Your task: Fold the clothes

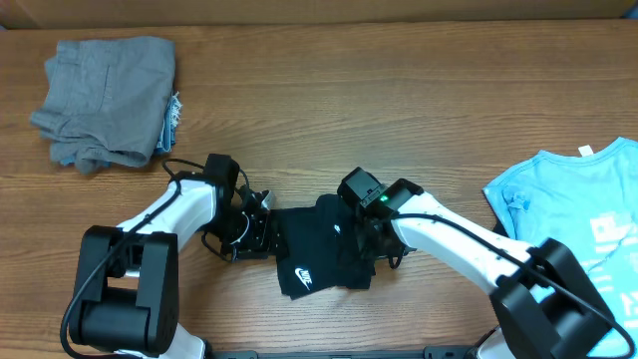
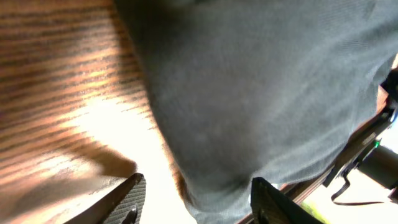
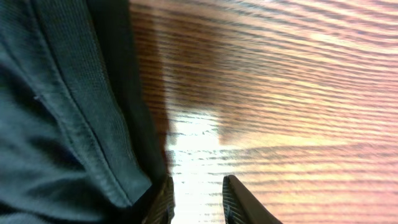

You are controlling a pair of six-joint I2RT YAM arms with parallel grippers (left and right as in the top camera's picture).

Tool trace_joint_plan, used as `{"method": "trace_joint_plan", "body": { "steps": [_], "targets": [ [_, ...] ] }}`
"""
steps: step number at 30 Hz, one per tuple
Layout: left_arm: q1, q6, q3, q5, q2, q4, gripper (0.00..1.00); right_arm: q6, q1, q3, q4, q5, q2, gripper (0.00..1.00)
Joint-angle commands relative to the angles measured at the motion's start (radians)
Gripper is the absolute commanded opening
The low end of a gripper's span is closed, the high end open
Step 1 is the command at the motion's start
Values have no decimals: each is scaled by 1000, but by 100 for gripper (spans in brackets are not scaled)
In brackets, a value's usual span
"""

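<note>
black t-shirt (image 1: 314, 239) lies bunched near-centre, close to my edge of the table (image 1: 399, 100)
long axis roughly left-right, logo (image 1: 307, 276) toward near edge. left gripper (image 2: 198, 200) gapes wide over its edge; right gripper (image 3: 198, 198) narrow gap, bare wood showing. grey garments (image 1: 105, 100) far left.

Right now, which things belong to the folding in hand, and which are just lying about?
In hand:
black T-shirt, partly folded, white logo showing
left gripper, open at the shirt's left edge
right gripper, open at the shirt's right edge

Lying about, apart from both arms:
light blue T-shirt, far right
grey folded garments, far left
</note>
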Motion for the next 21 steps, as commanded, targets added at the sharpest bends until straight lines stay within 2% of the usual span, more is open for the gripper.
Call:
{"method": "trace_joint_plan", "body": {
  "steps": [1, 3, 5, 6, 8, 11, 14, 16, 18, 21],
  "targets": [
    [-5, 114, 117, -22, 9, -63, 56, 43, -14, 30, -1, -62, -100, 30],
    [-5, 158, 196, -23, 6, -109, 54, 59, -22, 30, 0, -171, -139, 36],
    [-6, 192, 261, -23, 0, -125, 49, 108, -28, 30, 0, -257, -155, 37],
    [-6, 203, 287, -25, -3, -122, 45, 138, -29, 30, 0, -294, -156, 37],
    [-6, 206, 334, -52, -3, -91, 31, 196, -30, 29, 0, -338, -152, 28],
    [-8, 206, 341, -100, -2, -20, 21, 227, -30, 29, 4, -353, -152, 27],
    [-12, 217, 325, -153, 6, -8, 22, 230, -31, 29, 7, -359, -152, 27],
    [-16, 243, 298, -161, 14, 0, 29, 232, -31, 29, 2, -379, -152, 28],
    [-23, 243, 261, -141, 25, 33, 40, 257, -31, 29, -8, -415, -152, 39],
    [-33, 243, 217, -108, 45, 50, 41, 290, -27, 26, -4, -445, -152, 47]
  ]
}}
